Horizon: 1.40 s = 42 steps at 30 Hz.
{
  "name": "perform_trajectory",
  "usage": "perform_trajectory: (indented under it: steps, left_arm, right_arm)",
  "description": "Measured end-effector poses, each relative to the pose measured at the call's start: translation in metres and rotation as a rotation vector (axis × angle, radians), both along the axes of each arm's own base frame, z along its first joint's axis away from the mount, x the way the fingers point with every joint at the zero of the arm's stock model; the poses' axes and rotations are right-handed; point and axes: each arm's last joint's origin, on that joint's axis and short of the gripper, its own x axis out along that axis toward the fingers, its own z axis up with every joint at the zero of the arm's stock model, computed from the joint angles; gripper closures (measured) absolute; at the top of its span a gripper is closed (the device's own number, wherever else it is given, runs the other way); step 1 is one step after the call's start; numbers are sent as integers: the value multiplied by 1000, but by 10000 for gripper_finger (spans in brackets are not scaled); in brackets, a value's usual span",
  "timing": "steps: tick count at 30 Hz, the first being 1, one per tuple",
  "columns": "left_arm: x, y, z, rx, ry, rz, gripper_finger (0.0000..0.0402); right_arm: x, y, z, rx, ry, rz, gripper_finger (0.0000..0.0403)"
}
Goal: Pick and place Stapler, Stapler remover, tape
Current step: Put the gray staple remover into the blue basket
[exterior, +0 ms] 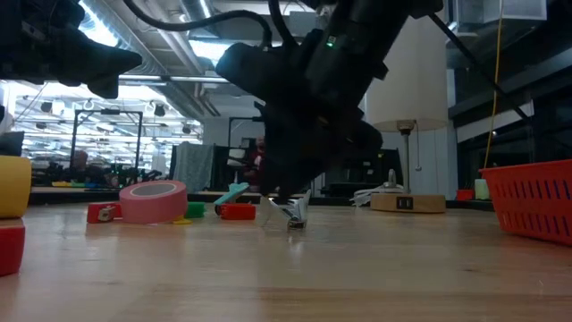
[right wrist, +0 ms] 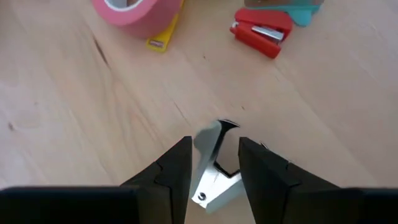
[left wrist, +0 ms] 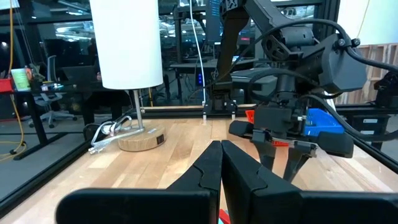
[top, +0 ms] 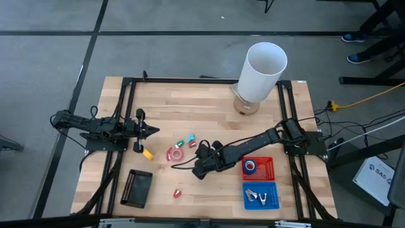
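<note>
A silver stapler remover [right wrist: 214, 155] is between the fingers of my right gripper [right wrist: 214, 149], which is part open around it near the table's middle [top: 201, 155]. Just beyond it lie a small red stapler [right wrist: 261, 30] and a pink tape roll [right wrist: 140, 12], both flat on the wood. A blue tape roll [top: 250, 166] lies in the red tray [top: 266, 161]. My left gripper [top: 154, 131] is shut, holds nothing, and waits level at the table's left. My right gripper does not yet pinch the stapler remover's metal body [right wrist: 208, 140] between its two fingers. The fingers [right wrist: 177, 168] slant down from above and from the table's right. The remover rests below them on the table top.
A tall white cylinder [top: 261, 69] stands on a wooden base at the far right. A blue tray [top: 269, 202] holding a silver tool lies near the right front. A black flat object [top: 138, 187], a yellow block [top: 147, 154] and a small red piece [top: 177, 193] lie at the left front.
</note>
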Motion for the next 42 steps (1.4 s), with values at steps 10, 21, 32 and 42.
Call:
perform_trajectory:
  steps: [10, 21, 32, 42]
  left_arm:
    - [0, 0, 0, 0, 0, 0, 398]
    - [0, 0, 0, 1, 4, 0, 398]
    - [0, 0, 0, 0, 1, 0, 398]
    - [0, 0, 0, 1, 1, 0, 398]
  right_arm:
    - [2, 1, -13, 25, 31, 20, 270]
    - [0, 1, -18, 33, 74, 34, 307]
    - [-1, 1, -15, 18, 99, 118, 362]
    - [-6, 4, 20, 73, 63, 264, 359]
